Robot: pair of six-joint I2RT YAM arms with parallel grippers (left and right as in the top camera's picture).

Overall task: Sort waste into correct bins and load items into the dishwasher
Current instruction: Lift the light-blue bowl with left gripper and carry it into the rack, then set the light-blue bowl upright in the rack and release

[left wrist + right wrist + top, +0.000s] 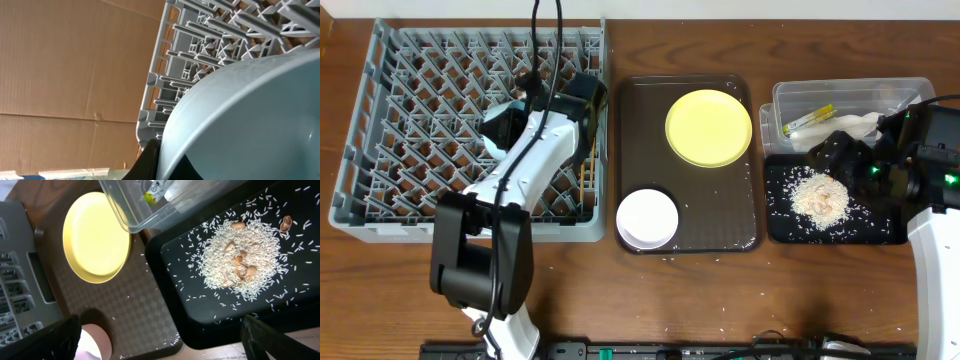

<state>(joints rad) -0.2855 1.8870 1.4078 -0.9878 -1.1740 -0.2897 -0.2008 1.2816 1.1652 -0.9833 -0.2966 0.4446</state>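
Observation:
My left gripper (515, 115) is over the right part of the grey dish rack (430, 120). In the left wrist view it (167, 167) is shut on the rim of the light-blue bowl (250, 115), tilted against the rack pegs (200, 45). My right gripper (832, 152) hangs open and empty over the black tray (880, 225); in the right wrist view its fingers (165, 340) are wide apart. The rice scraps (820, 195) are piled in the black tray. The sachet (807, 120) and napkin (858, 124) lie in the clear tub (850, 92). The white cup is out of view.
A dark brown serving tray (720, 215) in the middle holds the yellow plate (709, 127) and the cream-white bowl (647, 218). Chopsticks (585, 178) lie in the rack by its right wall. Loose rice grains dot the brown tray and the table in front.

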